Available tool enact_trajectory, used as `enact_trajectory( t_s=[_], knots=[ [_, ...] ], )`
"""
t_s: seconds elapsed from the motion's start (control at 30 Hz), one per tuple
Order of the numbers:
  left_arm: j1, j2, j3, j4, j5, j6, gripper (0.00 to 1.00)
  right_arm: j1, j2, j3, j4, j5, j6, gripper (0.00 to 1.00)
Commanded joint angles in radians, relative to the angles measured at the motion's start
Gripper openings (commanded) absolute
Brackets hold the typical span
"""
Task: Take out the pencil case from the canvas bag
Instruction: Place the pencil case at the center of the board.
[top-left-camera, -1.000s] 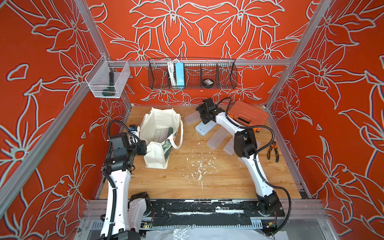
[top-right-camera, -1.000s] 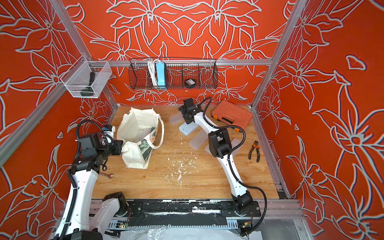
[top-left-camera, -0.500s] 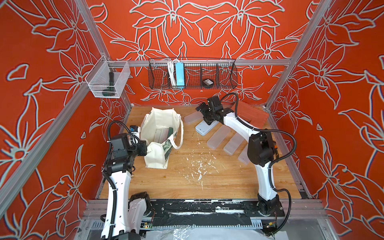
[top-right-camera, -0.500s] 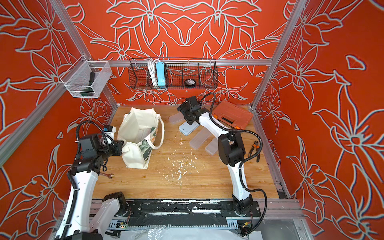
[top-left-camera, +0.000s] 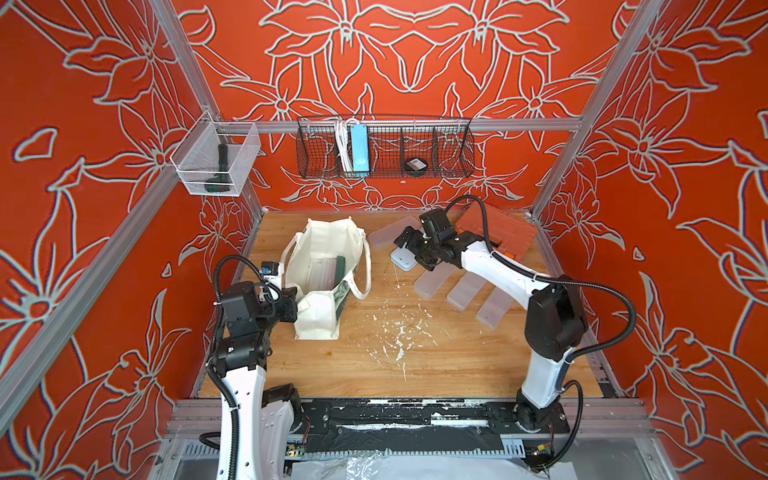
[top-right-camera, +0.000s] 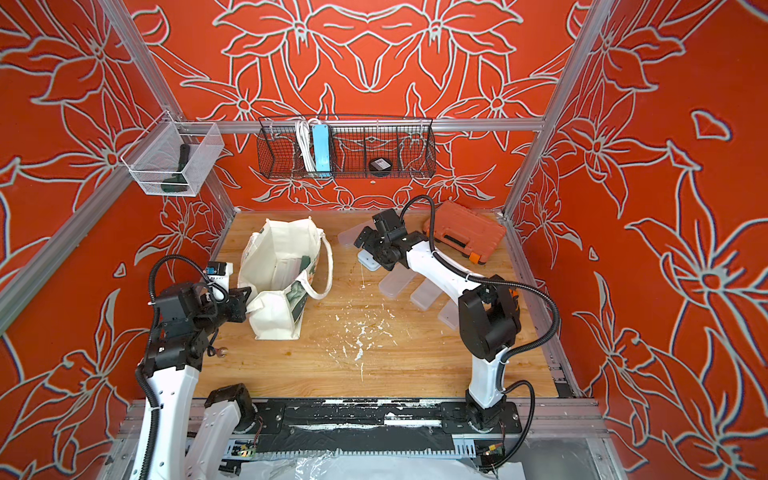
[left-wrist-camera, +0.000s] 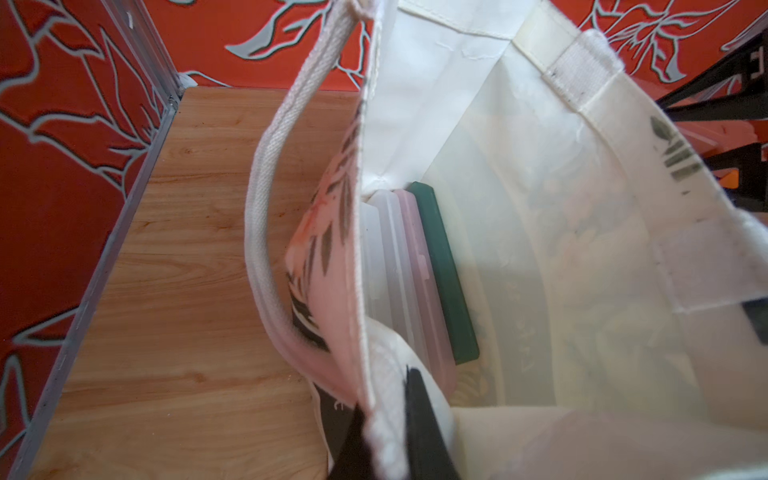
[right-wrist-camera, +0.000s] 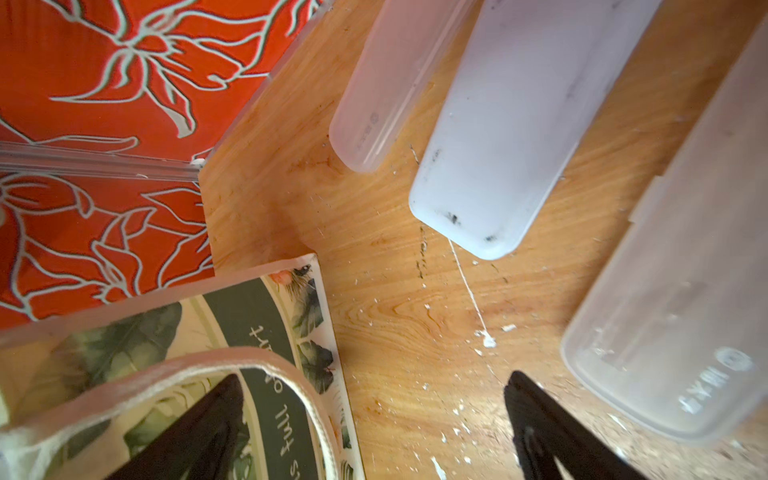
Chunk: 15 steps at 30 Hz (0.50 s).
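The cream canvas bag (top-left-camera: 322, 249) (top-right-camera: 276, 249) stands open at the back left of the table. My left gripper (top-left-camera: 293, 305) (top-right-camera: 243, 300) (left-wrist-camera: 388, 432) is shut on the cloth rim at the bag's near corner. Inside, three pencil cases stand on edge: clear (left-wrist-camera: 382, 270), pink (left-wrist-camera: 419, 282) and dark green (left-wrist-camera: 444, 274) (top-left-camera: 340, 268). My right gripper (top-left-camera: 405, 245) (top-right-camera: 365, 245) (right-wrist-camera: 374, 380) hangs open over bare wood between the bag's printed side (right-wrist-camera: 249, 328) and a pale pencil case (right-wrist-camera: 511, 124) lying on the table. Nothing is between its fingers.
Several frosted pencil cases (top-left-camera: 434, 276) (top-left-camera: 465, 291) (top-left-camera: 496, 309) lie right of the bag. An orange tool case (top-right-camera: 463, 232) sits in the back right corner. A wire basket (top-left-camera: 384, 147) and a clear bin (top-left-camera: 214, 162) hang on the walls. White flecks dot the wood.
The right arm's elbow has swung to the right and forward, and its gripper has opened a little wider and come slightly nearer the front. The left arm and the bag have shifted slightly to the front and right.
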<state>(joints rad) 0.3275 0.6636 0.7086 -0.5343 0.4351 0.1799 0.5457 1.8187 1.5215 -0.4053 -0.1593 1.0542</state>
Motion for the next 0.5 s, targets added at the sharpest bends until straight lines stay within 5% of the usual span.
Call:
enact_trajectory(
  t_s=[0.0, 0.27, 0.47],
  knots=[
    [0.004, -0.001, 0.002, -0.003, 0.074, -0.015, 0.00, 0.000, -0.080, -0.063, -0.063, 0.027, -0.072, 0.99],
    [0.016, -0.001, -0.008, 0.005, 0.086, -0.023, 0.00, 0.000, -0.383, -0.396, 0.105, 0.098, -0.101, 0.98],
    [0.019, -0.017, -0.008, -0.013, 0.147, -0.005, 0.00, 0.000, -0.505, -0.430, 0.018, 0.091, -0.201, 0.98]
  ],
)
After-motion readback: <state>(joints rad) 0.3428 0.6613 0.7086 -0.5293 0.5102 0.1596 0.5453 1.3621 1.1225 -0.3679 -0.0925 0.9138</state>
